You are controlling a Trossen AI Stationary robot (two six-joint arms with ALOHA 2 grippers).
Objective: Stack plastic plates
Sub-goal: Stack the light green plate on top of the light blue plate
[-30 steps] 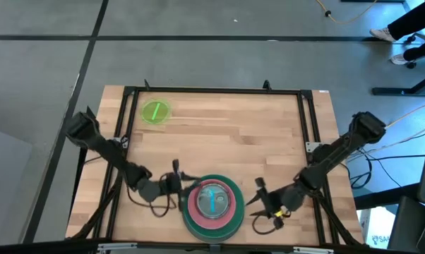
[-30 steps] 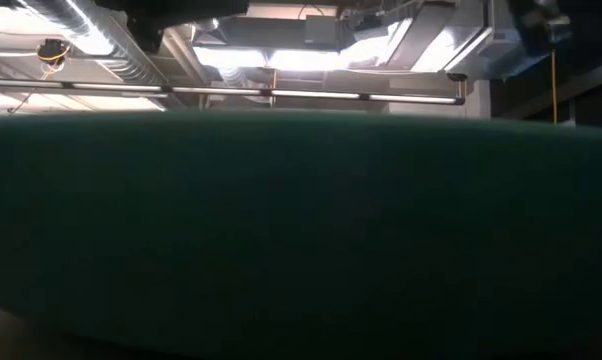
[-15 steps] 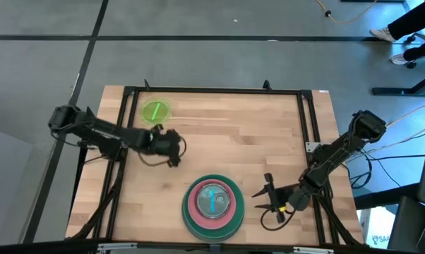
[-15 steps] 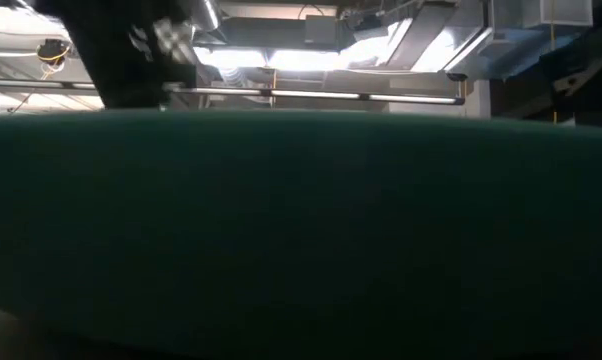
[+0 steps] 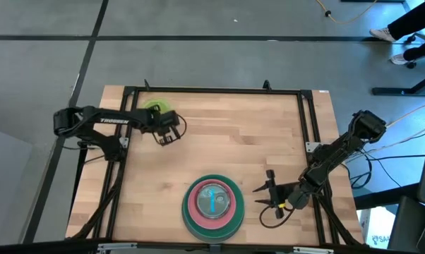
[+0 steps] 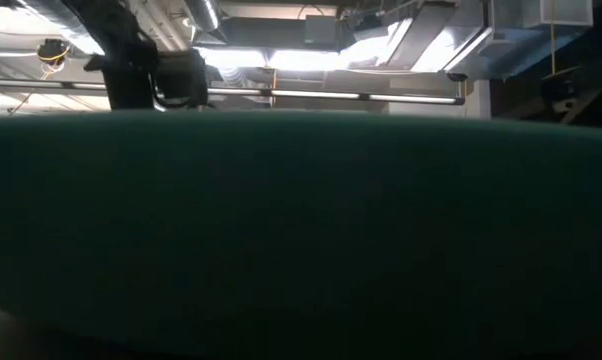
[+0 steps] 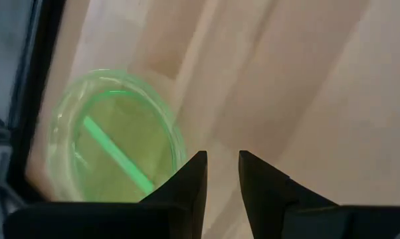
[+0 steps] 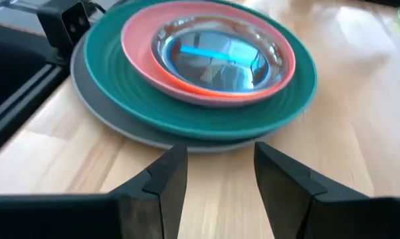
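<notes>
A stack of plates [image 5: 212,205] sits near the table's near edge: grey [image 8: 97,99] at the bottom, then dark green [image 8: 296,83], pink [image 8: 137,43], and a translucent one with a blue stripe [image 8: 216,56] on top. A single lime green translucent plate [image 5: 154,110] [image 7: 113,149] lies flat near the far left corner. My left gripper [image 5: 164,135] [image 7: 221,174] hovers just to the near right of it, narrowly open and holding nothing. My right gripper [image 5: 260,196] [image 8: 220,169] is open, low beside the stack's right side, not touching it.
A dark metal frame [image 5: 212,90] runs around the tabletop. Bare wood [image 5: 255,134] spans the middle and right of the table. The dark green plate's rim [image 6: 301,230] fills the low view, with my left arm [image 6: 131,60] showing above it.
My left gripper has left the stack's left side and swung down and toward the far left corner, ending beside the lime green plate. My right gripper has backed a little to the right, away from the stack. The plates have stayed where they were.
</notes>
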